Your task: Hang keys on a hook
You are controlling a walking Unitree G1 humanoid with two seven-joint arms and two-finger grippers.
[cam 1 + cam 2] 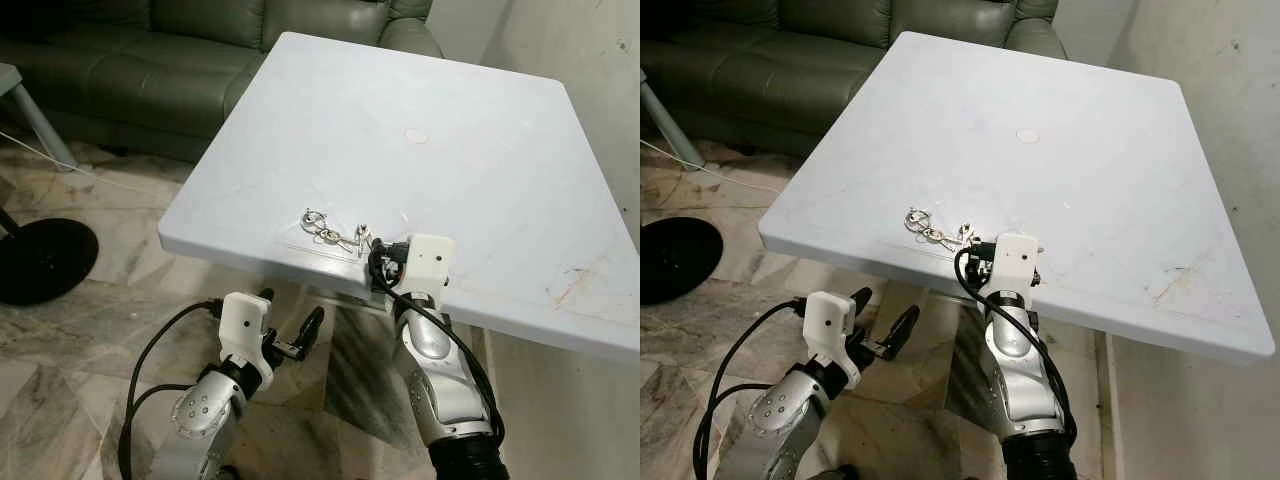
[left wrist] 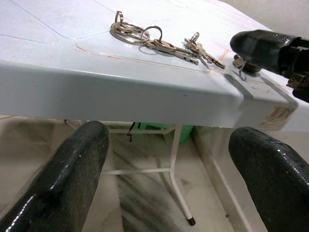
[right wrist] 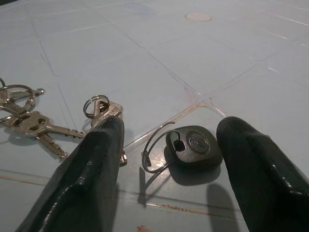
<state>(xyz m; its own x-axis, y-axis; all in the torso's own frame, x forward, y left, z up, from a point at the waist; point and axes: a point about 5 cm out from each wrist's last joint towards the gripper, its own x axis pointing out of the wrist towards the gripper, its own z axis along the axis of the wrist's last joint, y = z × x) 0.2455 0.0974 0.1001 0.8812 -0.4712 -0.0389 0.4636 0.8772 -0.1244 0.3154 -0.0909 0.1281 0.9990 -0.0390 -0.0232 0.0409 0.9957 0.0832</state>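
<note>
A bunch of silver keys (image 1: 335, 233) on rings lies near the front edge of the white table (image 1: 450, 130). Beside it lies a black key fob (image 3: 193, 147) with a wire ring. My right gripper (image 3: 173, 123) is at the table's front edge, open, with its fingers on either side of the fob; the silver keys (image 3: 29, 123) lie just outside one finger. My left gripper (image 1: 290, 310) hangs open below the table edge and holds nothing. From its wrist view, the keys (image 2: 154, 42) lie on the tabletop above it.
A green sofa (image 1: 180, 60) stands behind the table. A black round base (image 1: 40, 255) rests on the marble floor at the left. A pale wall (image 1: 600, 50) runs along the right. White table legs (image 2: 174, 159) stand under the top.
</note>
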